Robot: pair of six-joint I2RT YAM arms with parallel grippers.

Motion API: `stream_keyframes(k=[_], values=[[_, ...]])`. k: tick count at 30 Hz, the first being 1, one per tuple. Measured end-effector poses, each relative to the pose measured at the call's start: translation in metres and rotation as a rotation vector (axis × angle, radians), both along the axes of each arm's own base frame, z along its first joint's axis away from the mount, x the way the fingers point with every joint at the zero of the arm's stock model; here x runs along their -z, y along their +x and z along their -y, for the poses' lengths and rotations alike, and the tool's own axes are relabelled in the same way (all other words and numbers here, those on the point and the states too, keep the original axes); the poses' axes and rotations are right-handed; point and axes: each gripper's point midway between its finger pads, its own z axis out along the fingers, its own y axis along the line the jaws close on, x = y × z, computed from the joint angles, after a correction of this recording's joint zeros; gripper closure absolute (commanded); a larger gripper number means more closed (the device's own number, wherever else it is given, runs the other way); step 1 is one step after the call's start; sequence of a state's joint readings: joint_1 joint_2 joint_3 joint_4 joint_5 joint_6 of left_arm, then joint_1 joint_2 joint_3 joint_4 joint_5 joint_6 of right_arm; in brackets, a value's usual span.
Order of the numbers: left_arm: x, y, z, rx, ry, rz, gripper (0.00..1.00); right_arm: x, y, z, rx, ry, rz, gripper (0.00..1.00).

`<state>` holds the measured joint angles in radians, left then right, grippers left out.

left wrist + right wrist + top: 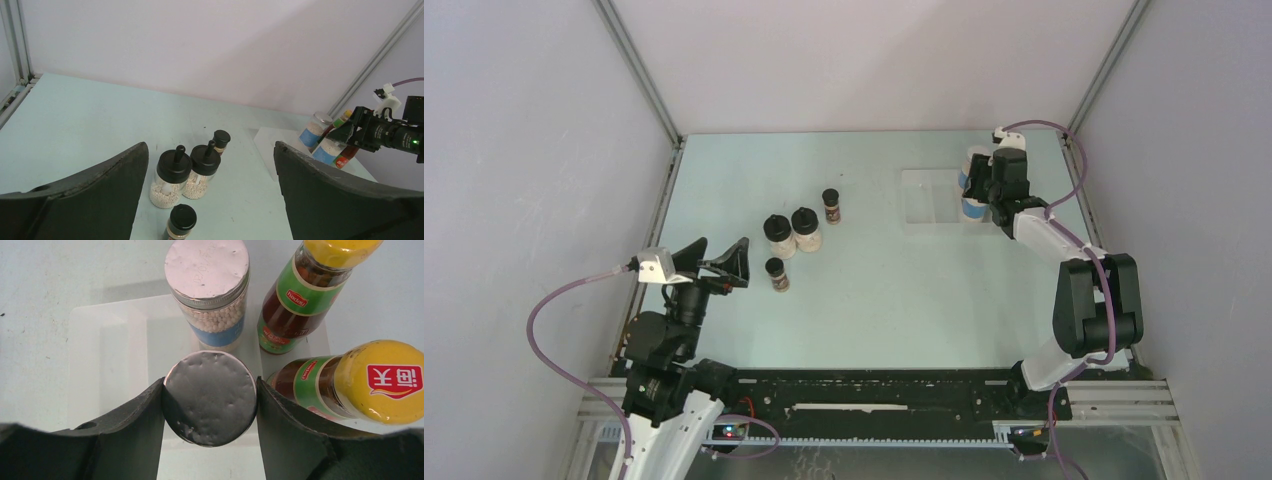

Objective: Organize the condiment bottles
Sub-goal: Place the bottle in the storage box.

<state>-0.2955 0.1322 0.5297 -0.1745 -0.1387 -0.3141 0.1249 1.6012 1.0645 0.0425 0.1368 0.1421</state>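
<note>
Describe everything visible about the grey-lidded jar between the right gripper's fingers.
The grey-lidded jar is seen mostly from above: a round, dull silver lid with a dimpled, foil-like surface. The left wrist view shows a clear body filled with small white beads and a blue label. It is upright over the clear tray, beside its twin jar. The right gripper clamps its sides. Whether its base rests on the tray cannot be told.

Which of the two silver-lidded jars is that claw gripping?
The nearer silver-lidded jar, clamped in the right claw; the farther jar stands free beyond it.
</note>
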Motion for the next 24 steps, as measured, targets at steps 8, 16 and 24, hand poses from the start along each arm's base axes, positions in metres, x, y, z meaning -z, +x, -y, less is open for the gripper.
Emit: stream_keyframes(k=[8, 16, 24], values=[[0.0000, 0.0000, 0.0000, 0.000, 0.000, 0.000, 0.00, 0.0000, -0.0001, 0.0014, 0.013, -0.005, 0.000, 0.38], [0.0000, 0.0000, 0.0001, 0.000, 0.000, 0.000, 0.00, 0.0000, -0.0001, 0.0028, 0.021, -0.006, 0.001, 0.28], [0.0000, -0.0001, 0.0003, 0.002, 0.000, 0.000, 0.00, -0.0008, 0.0004, 0.0051, 0.034, -0.012, 0.004, 0.22]])
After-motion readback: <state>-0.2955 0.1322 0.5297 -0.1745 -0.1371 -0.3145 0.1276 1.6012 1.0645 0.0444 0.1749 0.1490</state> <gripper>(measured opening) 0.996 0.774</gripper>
